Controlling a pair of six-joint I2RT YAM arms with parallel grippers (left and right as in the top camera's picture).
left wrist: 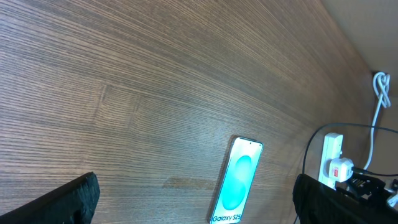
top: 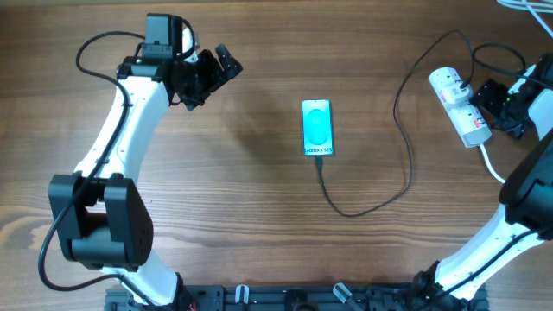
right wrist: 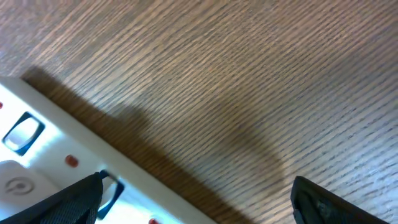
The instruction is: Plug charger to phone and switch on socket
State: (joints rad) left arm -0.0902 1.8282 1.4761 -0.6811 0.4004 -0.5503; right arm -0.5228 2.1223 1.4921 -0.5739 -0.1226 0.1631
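Overhead, the slim glossy phone (top: 317,128) lay flat on the wood-grain bench (top: 259,225). Its thin black charger (top: 397,108) looped rightward from its lower end to the long white socket (top: 458,108). There the right claw (top: 486,108) hovered, fingers apart; left of the phone, the left claw (top: 214,79) gaped too.

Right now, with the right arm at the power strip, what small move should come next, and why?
Probably ease the open right gripper down so one finger presses a switch on the socket. In the overhead view the charger already reaches the lower end of the phone, so plugging looks done, and the gripper hovers by the strip holding nothing.
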